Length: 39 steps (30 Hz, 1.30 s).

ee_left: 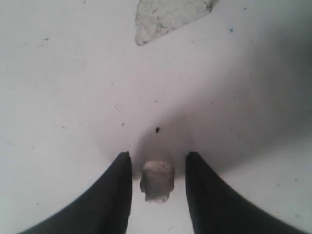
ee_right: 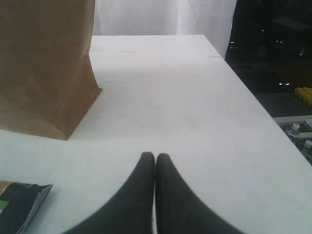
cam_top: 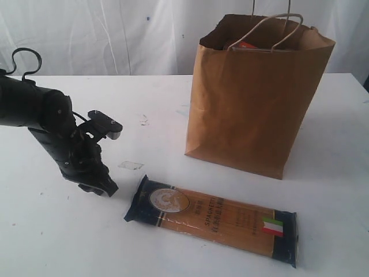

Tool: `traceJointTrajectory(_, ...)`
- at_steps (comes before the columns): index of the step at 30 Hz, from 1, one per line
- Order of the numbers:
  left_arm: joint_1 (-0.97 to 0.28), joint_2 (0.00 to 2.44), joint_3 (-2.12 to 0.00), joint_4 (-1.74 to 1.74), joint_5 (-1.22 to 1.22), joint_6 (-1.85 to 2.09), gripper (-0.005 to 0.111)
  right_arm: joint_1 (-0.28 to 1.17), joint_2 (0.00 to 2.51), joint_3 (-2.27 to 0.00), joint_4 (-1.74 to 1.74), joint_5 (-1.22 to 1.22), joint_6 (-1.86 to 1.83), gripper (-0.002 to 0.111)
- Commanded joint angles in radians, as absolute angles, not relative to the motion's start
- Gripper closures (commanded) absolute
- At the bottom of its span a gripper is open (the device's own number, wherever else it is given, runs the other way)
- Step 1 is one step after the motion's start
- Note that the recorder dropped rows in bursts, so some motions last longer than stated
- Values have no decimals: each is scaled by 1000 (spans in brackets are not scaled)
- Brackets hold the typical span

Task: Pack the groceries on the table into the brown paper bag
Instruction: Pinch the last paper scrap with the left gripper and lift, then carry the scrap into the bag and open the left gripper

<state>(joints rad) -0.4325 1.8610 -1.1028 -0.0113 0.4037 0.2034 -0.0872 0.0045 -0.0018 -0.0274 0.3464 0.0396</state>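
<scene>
On the bench (cam_top: 52, 242) the brown paper bag (cam_top: 253, 104) stands upright, upper right of centre in the exterior view. A red item (cam_top: 247, 44) shows at its mouth. The spaghetti pack (cam_top: 214, 220) lies flat at lower centre, apart from the bag. At the pack's left, the left pincer (ee_left: 157, 156) points down, narrowly parted and empty. The right pincer (ee_right: 155, 157) is closed tip to tip, holding nothing.
</scene>
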Motion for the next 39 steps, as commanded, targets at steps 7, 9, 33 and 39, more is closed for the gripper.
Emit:
traceJointTrajectory(7, -431, 1856, -1130, -28, 443, 210, 107, -91, 0, 0, -28, 343, 42, 108)
traceJointTrajectory(9, -431, 1846, -1180, -51, 514, 210, 107, -91, 0, 0, -28, 343, 42, 108)
traceJointTrajectory(33, -431, 1694, -1350, -1171, 1041, 1022, 107, -91, 0, 0, -28, 343, 42, 108)
traceJointTrajectory(39, -450, 1687, -1407, -1459, 817, 1202, 107, -91, 0, 0, -28, 343, 42, 108)
